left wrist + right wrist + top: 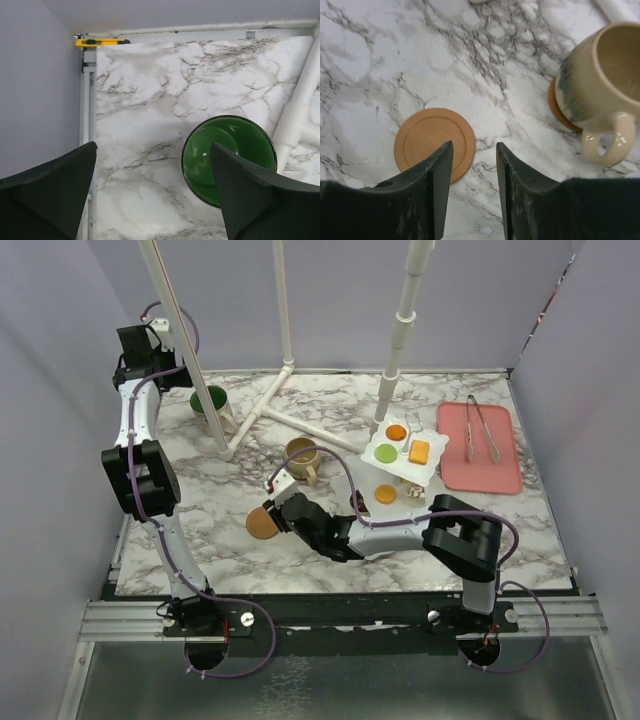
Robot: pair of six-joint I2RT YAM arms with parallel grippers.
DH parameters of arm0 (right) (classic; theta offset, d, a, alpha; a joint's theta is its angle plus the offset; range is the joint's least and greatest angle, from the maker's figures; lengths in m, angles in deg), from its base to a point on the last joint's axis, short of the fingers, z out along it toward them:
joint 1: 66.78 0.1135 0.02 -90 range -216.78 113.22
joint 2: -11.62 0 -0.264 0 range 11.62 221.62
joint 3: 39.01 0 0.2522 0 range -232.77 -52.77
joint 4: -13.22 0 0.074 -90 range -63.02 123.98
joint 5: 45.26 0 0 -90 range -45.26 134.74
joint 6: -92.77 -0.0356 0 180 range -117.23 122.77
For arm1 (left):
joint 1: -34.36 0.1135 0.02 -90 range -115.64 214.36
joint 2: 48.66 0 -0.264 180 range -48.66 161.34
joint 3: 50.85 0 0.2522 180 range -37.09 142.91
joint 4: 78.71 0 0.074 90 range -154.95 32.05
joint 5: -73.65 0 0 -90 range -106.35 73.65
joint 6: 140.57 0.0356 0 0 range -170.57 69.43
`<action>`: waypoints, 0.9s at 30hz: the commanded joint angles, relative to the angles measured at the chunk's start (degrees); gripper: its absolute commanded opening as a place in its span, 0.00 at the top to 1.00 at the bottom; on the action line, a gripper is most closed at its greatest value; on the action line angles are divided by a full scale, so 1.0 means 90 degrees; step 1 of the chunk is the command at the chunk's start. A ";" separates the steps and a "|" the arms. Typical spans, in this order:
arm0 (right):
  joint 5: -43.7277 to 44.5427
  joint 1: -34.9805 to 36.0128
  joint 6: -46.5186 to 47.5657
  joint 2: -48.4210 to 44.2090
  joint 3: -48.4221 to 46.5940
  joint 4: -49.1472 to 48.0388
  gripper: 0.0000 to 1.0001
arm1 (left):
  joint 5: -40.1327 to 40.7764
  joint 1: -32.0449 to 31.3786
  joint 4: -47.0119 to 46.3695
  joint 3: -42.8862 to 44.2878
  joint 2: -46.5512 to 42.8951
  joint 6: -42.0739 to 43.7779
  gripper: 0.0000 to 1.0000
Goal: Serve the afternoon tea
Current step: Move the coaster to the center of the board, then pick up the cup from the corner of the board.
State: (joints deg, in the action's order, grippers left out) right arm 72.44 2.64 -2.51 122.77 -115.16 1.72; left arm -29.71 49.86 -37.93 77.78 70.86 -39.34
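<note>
The green-lined mug (210,400) is seen from the top near the far left corner of the tabletop (222,490), just beside a white pipe (262,403). The left wrist view shows the dark green inside of this mug, which looks empty. In that view the left claw (152,147) is held above the marble, spread wide, and nothing is gripped. The mug is partly hidden behind the right finger (250,195). A yellow tool (100,42) at the far left corner is picked up well by this view alone.

The tan mug (302,458) is placed near the middle of the tabletop. In the right wrist view it is shown to stand on a second coaster (554,106), which is barely seen from the top. A wooden coaster (434,144) is laid bare on the marble, near the tan mug and closer to the near edge. The right claw (474,146) is held over its edge, partly spread, and only marble and the coaster's edge are seen beneath the gap, so nothing is gripped.

The three-tier stand (403,468) is seen only from the top, right of the middle. Toy pastries (396,432) in orange, green and yellow are set on its plates. A pink tray (505,472) is laid by the right edge, and metal tongs (481,432) are laid on it.
</note>
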 commanded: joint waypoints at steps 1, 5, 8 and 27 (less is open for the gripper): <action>0.0194 0.0049 0.0160 -0.0589 -0.0038 0.0098 0.55 | 0.0011 -0.0277 0.0168 0.0513 0.0753 -0.0504 0.06; 0.0212 0.0045 0.0159 -0.0797 -0.0033 0.0128 0.55 | -0.0155 -0.0293 0.0171 0.0533 0.1101 -0.0654 0.09; 0.0227 0.0041 0.0154 -0.0810 -0.0019 0.0150 0.55 | -0.0163 -0.0285 0.0171 0.0439 0.1239 -0.0605 0.11; 0.0474 -0.0013 0.0100 -0.1016 0.0132 0.0142 0.80 | 0.0181 -0.0235 0.0024 0.0639 0.1653 -0.0862 0.92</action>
State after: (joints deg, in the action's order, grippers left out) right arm 74.56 2.64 -1.66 115.97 -115.09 2.68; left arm -30.19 47.33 -36.46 82.48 85.24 -46.64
